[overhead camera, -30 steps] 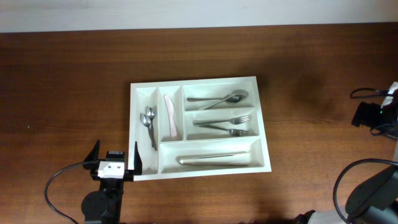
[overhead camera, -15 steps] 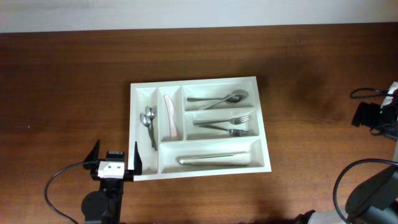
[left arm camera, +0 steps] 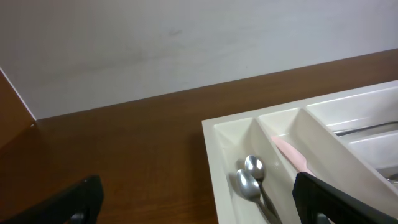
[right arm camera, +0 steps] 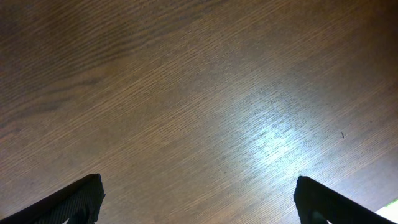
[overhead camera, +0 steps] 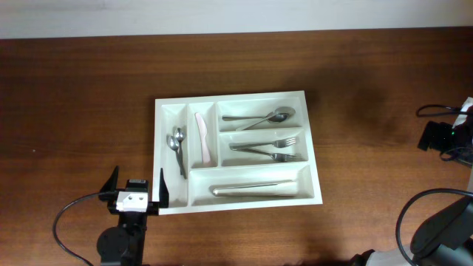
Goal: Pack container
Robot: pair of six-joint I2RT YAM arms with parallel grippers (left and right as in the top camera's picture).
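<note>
- The tray lies flat near the middle of the table, long side across the overhead view, its near left corner just beside the left claw
- All five compartments hold something: small spoons in the outer narrow slot, a pink knife in the next, two larger spoons in the far medium one, forks in the near medium one, and long steel pieces in the long slot (knives, probably, though I cannot tell)
- No loose cutlery shows on the table, so I judge the packing done or all but done, with little left beyond pulling the arms away
- Left claw: fingers spread wide and empty, touching nothing
- Right claw: also spread and empty, over bare wood well away from the tray
- Tray: smooth, glossy white plastic with square corners and thin upright dividers
- Cutlery: polished metal, except the matte pink knife
- Table: dark brown wood with fine grain and a soft sheen
</note>
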